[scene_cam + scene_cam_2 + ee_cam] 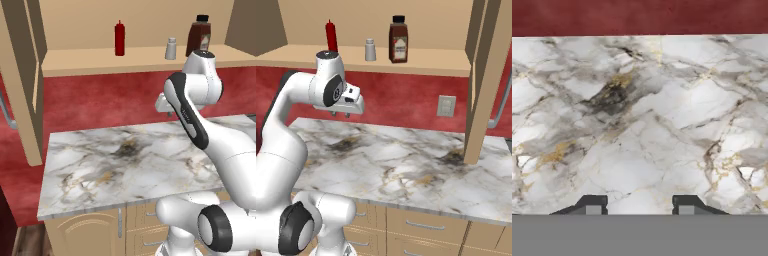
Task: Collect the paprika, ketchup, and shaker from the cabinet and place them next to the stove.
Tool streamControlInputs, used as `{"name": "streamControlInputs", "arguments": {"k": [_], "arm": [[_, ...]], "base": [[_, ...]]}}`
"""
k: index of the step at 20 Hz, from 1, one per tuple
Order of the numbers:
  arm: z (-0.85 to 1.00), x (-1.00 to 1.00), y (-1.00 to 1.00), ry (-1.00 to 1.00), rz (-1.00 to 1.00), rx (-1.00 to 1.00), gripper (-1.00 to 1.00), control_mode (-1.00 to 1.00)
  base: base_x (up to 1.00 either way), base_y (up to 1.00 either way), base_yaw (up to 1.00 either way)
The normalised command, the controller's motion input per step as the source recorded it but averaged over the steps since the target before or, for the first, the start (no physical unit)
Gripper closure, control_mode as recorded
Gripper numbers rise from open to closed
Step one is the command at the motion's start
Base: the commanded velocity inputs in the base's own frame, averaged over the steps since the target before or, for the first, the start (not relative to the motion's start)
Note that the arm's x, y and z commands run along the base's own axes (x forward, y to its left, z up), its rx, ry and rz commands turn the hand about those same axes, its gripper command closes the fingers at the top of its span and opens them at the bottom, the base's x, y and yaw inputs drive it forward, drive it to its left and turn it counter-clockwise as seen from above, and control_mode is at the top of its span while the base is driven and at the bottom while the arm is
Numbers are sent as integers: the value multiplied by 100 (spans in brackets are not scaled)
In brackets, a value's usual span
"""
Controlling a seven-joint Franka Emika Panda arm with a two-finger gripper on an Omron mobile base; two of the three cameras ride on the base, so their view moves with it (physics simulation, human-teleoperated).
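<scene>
Left and right base views, with hand view. The cabinet point(140, 55) stands open on the wall, its tan shelf carrying all three task items in a row, each upright and apart from its neighbours. The ketchup point(119, 38), a slim red bottle, stands at the left end in the left base view; the shaker point(171, 49), small and pale, stands between it and the paprika point(199, 35), a dark brown black-capped jar partly hidden in that view by the arm's upper joint. The right base view gives the same order (ketchup, shaker, paprika from left to right), with the paprika fully exposed there. An open cabinet door point(482, 85) hangs at the right of that view, with a grey bar handle beyond it.

Below the shelf a red backsplash point(110, 105) meets the marble worktop point(125, 165). The pincer point(340, 115) hangs above the worktop, pointing down, well below the shelf and clear of every item. Its fingertips point(593, 205) rise at the foot of the hand view over bare marble; the jaws are open on nothing. A wall outlet point(446, 105) sits on the backsplash.
</scene>
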Motion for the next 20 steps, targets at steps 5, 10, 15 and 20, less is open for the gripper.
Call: {"name": "streamControlInputs", "arguments": {"k": [5, 10, 15, 20], "arm": [[4, -20, 0, -22, 0, -1, -100, -100], [36, -31, -4, -41, -4, -6, -100, -100], [78, -8, -7, -42, -5, -7, -100, -100], [100, -1, -24, -37, -5, -5, -100, -100]], "base": [[0, 0, 0], [0, 0, 0], [0, 0, 0], [0, 0, 0]]}}
